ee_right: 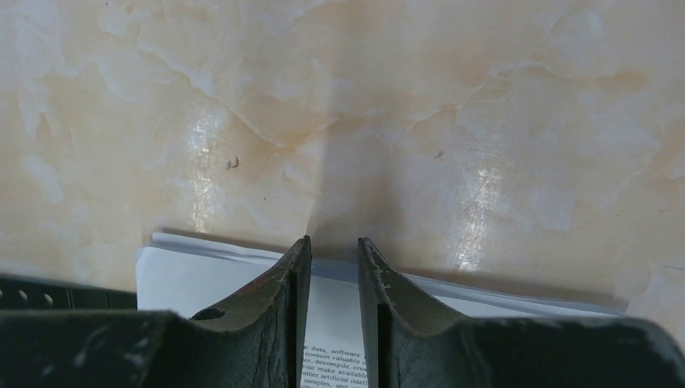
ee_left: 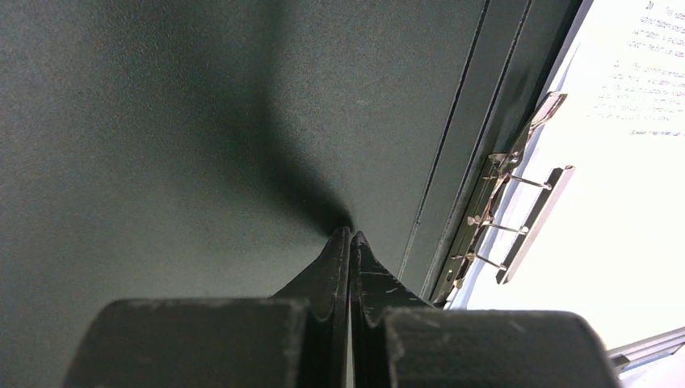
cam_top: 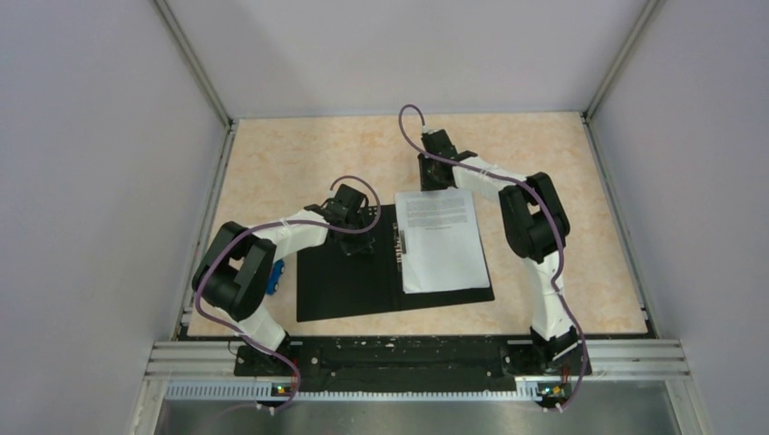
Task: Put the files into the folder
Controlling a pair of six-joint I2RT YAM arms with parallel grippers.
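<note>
Your files (cam_top: 440, 240) lie on the right half of the open folder (cam_top: 345, 281), long axis near-to-far, their far edge overhanging onto the table (cam_top: 562, 181). Your right fingers (ee_right: 292, 283), narrowly parted, sit at that far edge. Your left fingers (ee_left: 333, 267), pressed together, rest on the left flap.

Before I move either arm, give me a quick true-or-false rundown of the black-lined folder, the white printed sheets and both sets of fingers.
The flat black-lined folder lies open: true.
The white printed paper sheets lie on its left half: false; they lie on the right half, beyond the metal spine clip.
The left fingers are shut, tips at the bare black cover: true.
The right fingers hang over the clip: false; they stand slightly apart at the sheets' far edge.
</note>
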